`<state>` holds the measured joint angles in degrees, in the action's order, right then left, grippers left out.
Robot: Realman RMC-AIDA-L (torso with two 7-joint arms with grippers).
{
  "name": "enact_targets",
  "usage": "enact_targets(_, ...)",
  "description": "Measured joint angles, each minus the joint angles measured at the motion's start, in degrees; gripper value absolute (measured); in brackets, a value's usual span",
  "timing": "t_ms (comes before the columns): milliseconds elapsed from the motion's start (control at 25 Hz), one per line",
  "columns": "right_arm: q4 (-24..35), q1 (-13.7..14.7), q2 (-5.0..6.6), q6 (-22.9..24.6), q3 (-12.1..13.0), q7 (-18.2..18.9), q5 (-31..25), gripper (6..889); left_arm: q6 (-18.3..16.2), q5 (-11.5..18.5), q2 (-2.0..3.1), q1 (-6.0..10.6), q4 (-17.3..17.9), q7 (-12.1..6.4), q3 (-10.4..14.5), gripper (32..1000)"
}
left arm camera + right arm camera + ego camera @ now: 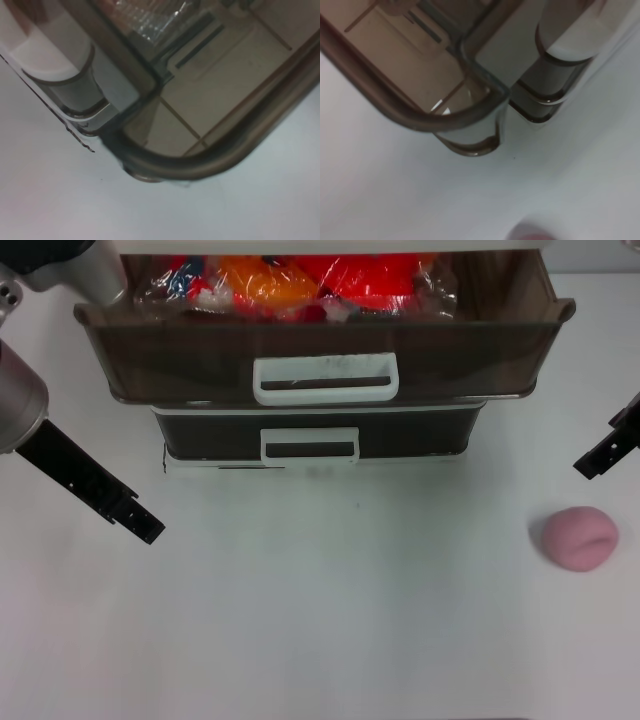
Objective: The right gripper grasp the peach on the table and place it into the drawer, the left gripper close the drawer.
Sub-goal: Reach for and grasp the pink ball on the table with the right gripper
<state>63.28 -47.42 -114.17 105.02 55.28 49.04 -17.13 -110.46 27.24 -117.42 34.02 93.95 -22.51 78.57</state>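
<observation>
Head view shows the peach (579,538) lying on the white table (330,620) at the robot's right, well apart from the drawer (320,345) and touched by nothing. That drawer stands pulled out at the far side, its white loop handle (326,378) facing the robot, with red and orange packets (300,285) inside it. Below it sits a narrower drawer (315,435) pushed in. Just beyond the peach, the right gripper (605,452) hangs over the table at the right edge, holding nothing; whether its fingers are spread or pressed together cannot be told. At the left, the left gripper (140,520) hovers over bare table, near the drawers' left corner, empty too, its fingers' spacing likewise unclear.
</observation>
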Motion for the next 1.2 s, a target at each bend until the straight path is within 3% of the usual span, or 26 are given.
enact_targets(760, 0.1, 1.6, -0.17, -1.2, -0.6, 0.3, -0.5, 831, -0.1, 0.0, 0.08, -0.02, 0.5, -0.23, -0.3, 815)
enact_targets(1040, -1.0, 5.1, -0.17, -5.1, -0.3, 0.5, -0.5, 831, 0.5, 0.2, 0.02, -0.24, 0.1, -0.47, -0.3, 815)
enact_targets(1200, -5.5, 6.3, -0.73, -9.4, -0.1, 0.9, -0.4, 831, 0.5, 0.2, 0.00, -0.34, 0.0, -0.49, -0.3, 816)
